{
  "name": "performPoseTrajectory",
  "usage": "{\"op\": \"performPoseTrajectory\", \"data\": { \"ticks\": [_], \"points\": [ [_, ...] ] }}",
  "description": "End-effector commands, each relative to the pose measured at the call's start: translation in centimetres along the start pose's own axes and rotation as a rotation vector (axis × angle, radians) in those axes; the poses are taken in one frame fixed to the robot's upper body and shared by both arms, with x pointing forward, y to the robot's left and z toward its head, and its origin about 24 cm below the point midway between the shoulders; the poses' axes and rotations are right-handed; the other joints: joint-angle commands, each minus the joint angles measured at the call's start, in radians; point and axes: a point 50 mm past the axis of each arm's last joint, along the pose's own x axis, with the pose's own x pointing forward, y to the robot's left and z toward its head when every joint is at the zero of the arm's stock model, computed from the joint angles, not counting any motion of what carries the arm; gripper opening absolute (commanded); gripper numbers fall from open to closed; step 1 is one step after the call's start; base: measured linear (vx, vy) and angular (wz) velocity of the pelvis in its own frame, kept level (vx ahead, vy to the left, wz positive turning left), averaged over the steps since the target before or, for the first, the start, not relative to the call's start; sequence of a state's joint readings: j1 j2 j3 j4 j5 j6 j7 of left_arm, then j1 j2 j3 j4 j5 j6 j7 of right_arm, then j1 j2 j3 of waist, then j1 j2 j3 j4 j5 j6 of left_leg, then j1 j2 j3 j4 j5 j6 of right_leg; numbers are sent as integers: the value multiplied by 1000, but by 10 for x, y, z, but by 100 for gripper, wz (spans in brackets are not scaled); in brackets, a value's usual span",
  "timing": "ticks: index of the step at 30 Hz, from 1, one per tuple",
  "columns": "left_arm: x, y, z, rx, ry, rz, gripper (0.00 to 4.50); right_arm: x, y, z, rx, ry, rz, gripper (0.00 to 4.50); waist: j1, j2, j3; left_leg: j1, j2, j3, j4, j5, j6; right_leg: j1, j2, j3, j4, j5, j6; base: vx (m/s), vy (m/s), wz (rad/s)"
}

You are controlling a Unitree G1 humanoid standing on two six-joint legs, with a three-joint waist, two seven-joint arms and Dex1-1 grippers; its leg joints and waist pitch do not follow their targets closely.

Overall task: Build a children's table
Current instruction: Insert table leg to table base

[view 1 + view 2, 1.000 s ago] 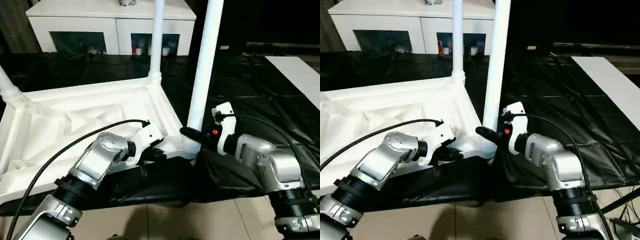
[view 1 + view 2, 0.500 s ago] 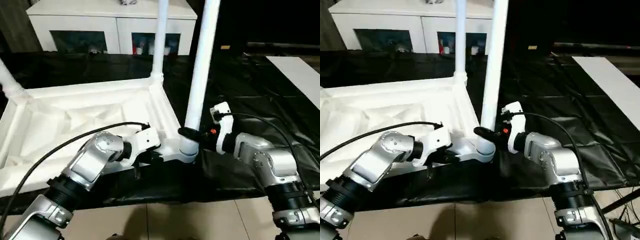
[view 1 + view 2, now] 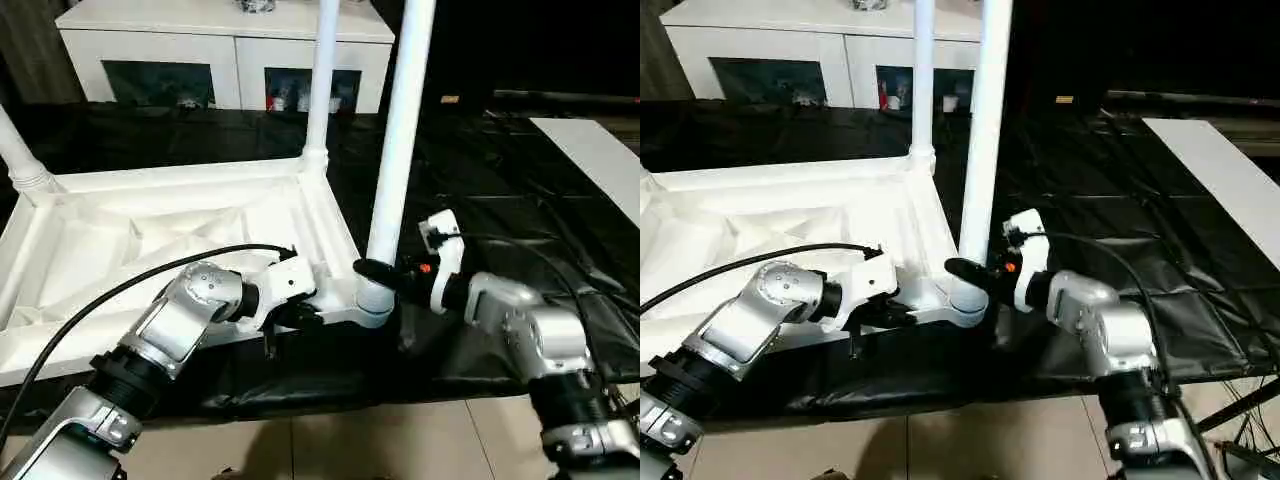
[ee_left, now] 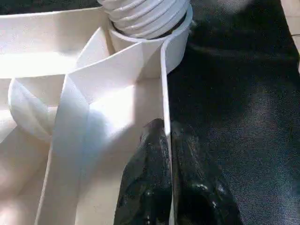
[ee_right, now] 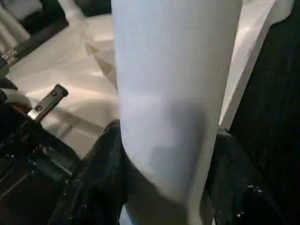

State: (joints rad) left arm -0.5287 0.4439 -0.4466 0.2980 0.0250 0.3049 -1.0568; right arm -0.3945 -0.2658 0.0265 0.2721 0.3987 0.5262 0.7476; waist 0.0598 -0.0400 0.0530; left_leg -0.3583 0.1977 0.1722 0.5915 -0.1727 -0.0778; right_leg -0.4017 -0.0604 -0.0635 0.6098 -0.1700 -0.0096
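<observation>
White leg [image 3: 395,160] clamped, right claw [image 3: 372,270] — tabletop rim [image 4: 165,93] pinched

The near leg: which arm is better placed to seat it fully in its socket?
Right: its end effector already clasps the near leg just above the socket. The left end effector pinches the tabletop rim.

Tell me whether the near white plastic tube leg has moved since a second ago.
Yes, slightly: the leg has shifted left against the white cabinet.
</observation>
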Motion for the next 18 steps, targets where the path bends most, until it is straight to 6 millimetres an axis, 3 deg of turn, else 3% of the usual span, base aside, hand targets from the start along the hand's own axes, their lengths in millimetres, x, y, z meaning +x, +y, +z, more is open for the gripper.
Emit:
{"op": "performPoseTrajectory", "data": {
  "ticks": [1, 2, 8, 11, 18],
  "points": [
    [-8, 12, 7, 32, -14, 64, 0, -8, -8, -22, 59, 32, -68, 189, 0, 8, -54, 13, 28, -11, -74, -334, -19, 29, -79, 45, -105, -488, -115, 0, 0, 0],
    [-8, 12, 7, 32, -16, 67, 0, -9, -8, -24, 65, 20, -73, 189, 0, 7, -54, 11, 28, -14, -76, -342, -17, 32, -78, 43, -106, -509, -106, 0, 0, 0],
    [-7, 14, 9, 30, -27, 73, 0, -14, -6, -48, 79, -61, -132, 189, -4, 10, -51, 18, 28, -17, -76, -397, -18, 20, -80, 39, -119, -579, -89, 0, 0, 0],
    [-6, 16, 10, 29, -34, 81, 0, -16, -3, -65, 76, -90, -171, 189, -6, 13, -49, 17, 29, -20, -78, -417, -17, 18, -82, 38, -123, -601, -84, 0, 0, 0],
    [-6, 17, 10, 29, -42, 94, 0, -21, -4, -83, 21, -147, -287, 189, -15, 12, -46, 19, 30, -29, -86, -473, -18, 21, -87, 27, -136, -655, -69, 0, 0, 0]
  ]
}}
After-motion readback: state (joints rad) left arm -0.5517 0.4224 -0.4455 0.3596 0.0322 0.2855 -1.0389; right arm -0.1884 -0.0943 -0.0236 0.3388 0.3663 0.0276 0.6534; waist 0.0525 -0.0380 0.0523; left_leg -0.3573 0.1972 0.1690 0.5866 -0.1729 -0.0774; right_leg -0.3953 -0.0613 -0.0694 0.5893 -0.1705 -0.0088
